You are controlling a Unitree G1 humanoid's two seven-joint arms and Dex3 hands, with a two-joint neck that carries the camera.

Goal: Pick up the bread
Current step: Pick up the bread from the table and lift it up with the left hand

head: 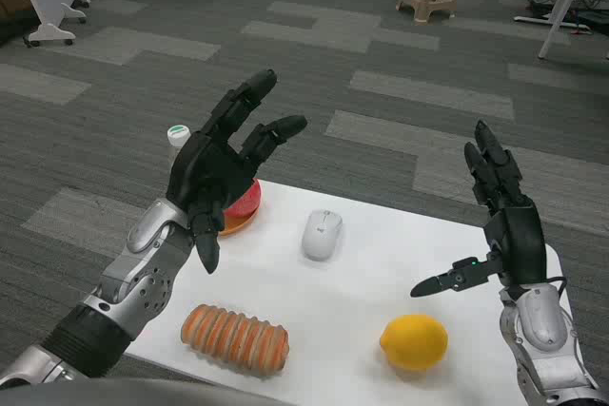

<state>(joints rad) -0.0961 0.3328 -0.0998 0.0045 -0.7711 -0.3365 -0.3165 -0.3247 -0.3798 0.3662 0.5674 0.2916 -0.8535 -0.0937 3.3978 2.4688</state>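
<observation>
Your bread lies untouched on the tabletop; both hands, left and right, hover spread and empty—everything remains.

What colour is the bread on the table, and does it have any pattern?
The bread is orange-brown with ridges across its length, seen in the head view.

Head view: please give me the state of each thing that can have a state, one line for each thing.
left hand: open, raised above the table, holds nothing.
right hand: open, raised, holds nothing.
bread: lies on the table, untouched.
lemon: rests on the table, untouched.
computer mouse: lies on the table, untouched.
red fruit: partly hidden behind the left hand.
</observation>
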